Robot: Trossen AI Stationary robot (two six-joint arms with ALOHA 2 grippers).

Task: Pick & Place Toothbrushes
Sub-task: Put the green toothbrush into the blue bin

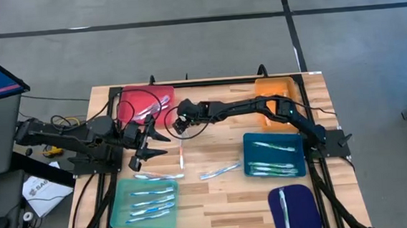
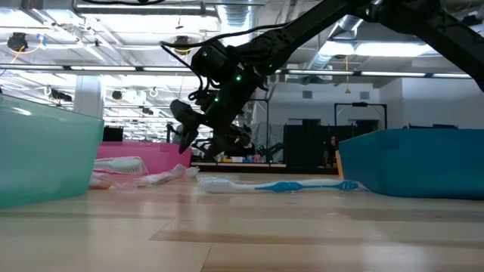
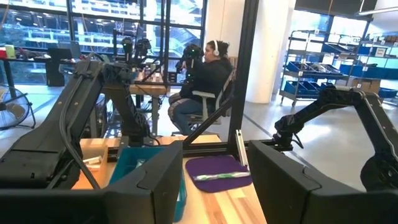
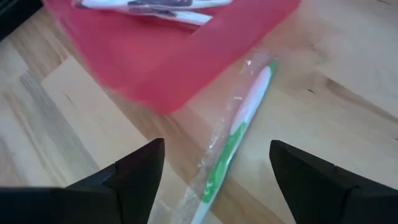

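Note:
A white and green toothbrush (image 4: 241, 127) in a clear wrapper lies flat on the wooden table beside a corner of the red tray (image 4: 174, 68). My right gripper (image 4: 214, 180) (image 1: 179, 124) hovers open over it, slanting down, one finger on each side of the handle without touching it. The red tray holds more toothbrushes (image 1: 149, 107). Other loose toothbrushes lie on the table (image 1: 218, 172) (image 1: 157, 176) (image 2: 280, 185). My left gripper (image 1: 152, 143) (image 3: 214, 186) waits open at the table's left, pointing level, with nothing between its fingers.
A light teal tray (image 1: 121, 214) at the near left and a blue tray (image 1: 250, 161) at the right hold toothbrushes. A purple tray (image 1: 303, 207) holds one. An orange tray (image 1: 274, 91) stands at the far right. A person sits in the room beyond the table.

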